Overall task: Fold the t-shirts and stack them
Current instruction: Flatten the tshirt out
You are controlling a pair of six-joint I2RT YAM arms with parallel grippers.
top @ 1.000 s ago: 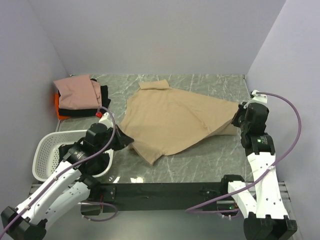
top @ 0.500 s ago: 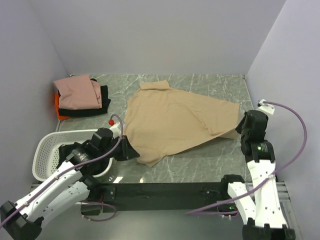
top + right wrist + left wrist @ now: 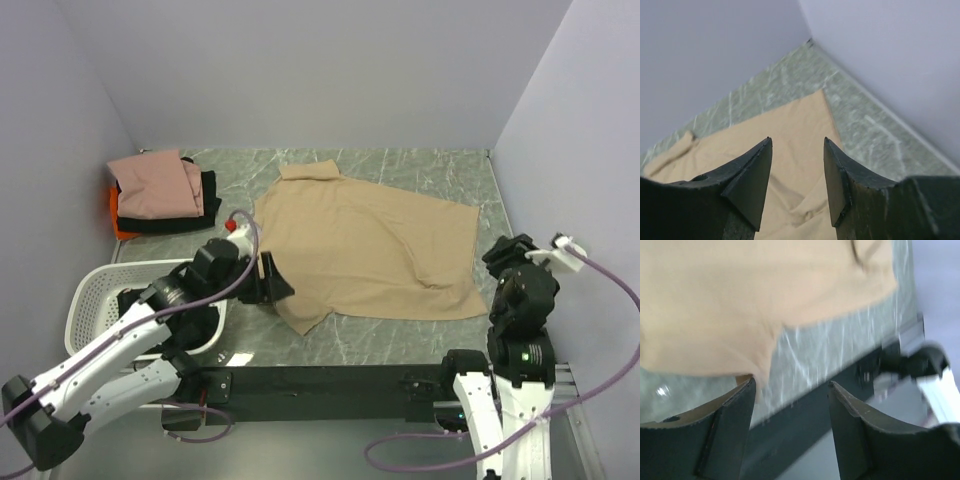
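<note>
The flat tan-beige cloth t-shirt [image 3: 365, 245] lies mid-scene, its long axis running left to right. The left gripper [image 3: 791, 384], jaws apart and seemingly empty in a blurred view, sits at the shirt's near-left corner. The right gripper [image 3: 796, 145], jaws also apart, stands off the near-right hem.

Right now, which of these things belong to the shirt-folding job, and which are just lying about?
Belong to the job:
tan-beige cloth t-shirt, spread flat mid-table
dusty pink t-shirt, folded, topping the far-left stack
black t-shirt, under the pink one
orange t-shirt, showing at the stack's left edge
white perforated plastic basket, near left

Just lying about:
none of them
</note>
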